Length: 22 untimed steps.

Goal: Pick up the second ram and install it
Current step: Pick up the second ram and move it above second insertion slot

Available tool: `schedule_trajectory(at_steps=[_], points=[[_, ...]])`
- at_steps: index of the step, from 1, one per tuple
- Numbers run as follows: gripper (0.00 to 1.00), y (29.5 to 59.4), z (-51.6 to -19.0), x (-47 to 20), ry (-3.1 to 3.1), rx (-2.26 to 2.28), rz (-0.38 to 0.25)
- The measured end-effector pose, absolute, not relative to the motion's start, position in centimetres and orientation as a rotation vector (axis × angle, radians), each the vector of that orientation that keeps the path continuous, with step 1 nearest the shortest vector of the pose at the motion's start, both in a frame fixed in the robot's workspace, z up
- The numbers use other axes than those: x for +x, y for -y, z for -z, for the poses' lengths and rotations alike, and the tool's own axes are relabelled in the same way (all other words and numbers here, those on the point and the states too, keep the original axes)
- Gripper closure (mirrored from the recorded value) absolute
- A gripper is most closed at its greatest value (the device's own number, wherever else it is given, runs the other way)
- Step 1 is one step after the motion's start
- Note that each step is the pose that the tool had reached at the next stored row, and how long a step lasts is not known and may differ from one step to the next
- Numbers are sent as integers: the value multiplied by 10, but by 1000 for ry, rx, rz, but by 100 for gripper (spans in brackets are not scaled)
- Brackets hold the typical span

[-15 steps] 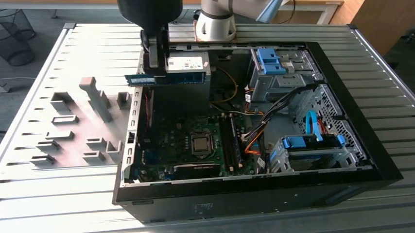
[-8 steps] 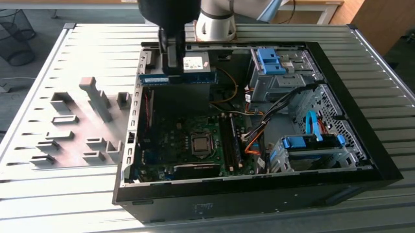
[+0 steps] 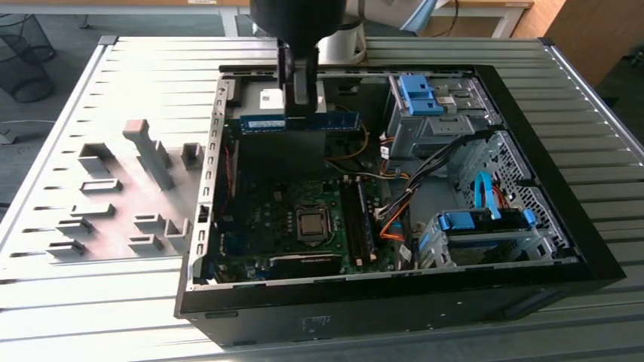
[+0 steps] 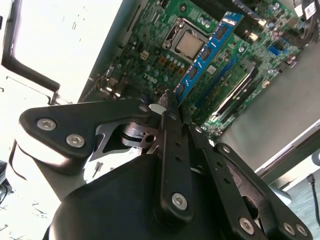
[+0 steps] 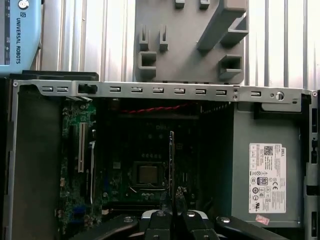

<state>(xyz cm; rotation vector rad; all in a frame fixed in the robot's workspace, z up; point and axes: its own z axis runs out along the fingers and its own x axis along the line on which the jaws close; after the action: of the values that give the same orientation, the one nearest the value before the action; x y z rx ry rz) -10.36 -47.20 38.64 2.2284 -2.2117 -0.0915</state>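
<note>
- The second ram [image 3: 337, 121], a thin, narrow circuit-board stick with a blue face and small black chips, is held level in the air above the open case, near its far wall in the exterior view. In the second wrist view [image 4: 207, 50] its chipped face is seen; in the first wrist view [image 5: 172, 150] only its thin edge is seen.
- The black metal gripper [image 3: 301, 113] is closed narrowly on the stick's upper edge, with the fingertips pinched together in both wrist views [image 4: 172, 100] [image 5: 172, 192]. The stick's middle is covered by the fingers in the exterior view.
- Under the stick lies the green motherboard [image 3: 262, 219] with its square, metal-framed CPU socket [image 3: 313, 224] [image 4: 190, 44] [image 5: 148, 174] and the long black plastic memory slots [image 3: 357, 222] just beside it. Whether a slot is already filled cannot be told.
- Open room is left over the board. Orange and black cables [image 3: 393, 211] and blue plastic drive latches [image 3: 418, 94] crowd the side at the exterior view's right.
- The board is enclosed by the black case with its punched grey steel rim [image 5: 150, 90].
- A grey plastic fixture plate with upright blocks [image 3: 121, 204] [image 5: 185, 55] rests on the ribbed metal tabletop [image 3: 161, 68], at the exterior view's left of the case.
</note>
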Motion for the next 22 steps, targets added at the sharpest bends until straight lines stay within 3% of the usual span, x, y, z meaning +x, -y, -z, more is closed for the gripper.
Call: schedule_trajectory(at_steps=[22], points=[[86, 469, -383, -30, 2224, 2214, 94]])
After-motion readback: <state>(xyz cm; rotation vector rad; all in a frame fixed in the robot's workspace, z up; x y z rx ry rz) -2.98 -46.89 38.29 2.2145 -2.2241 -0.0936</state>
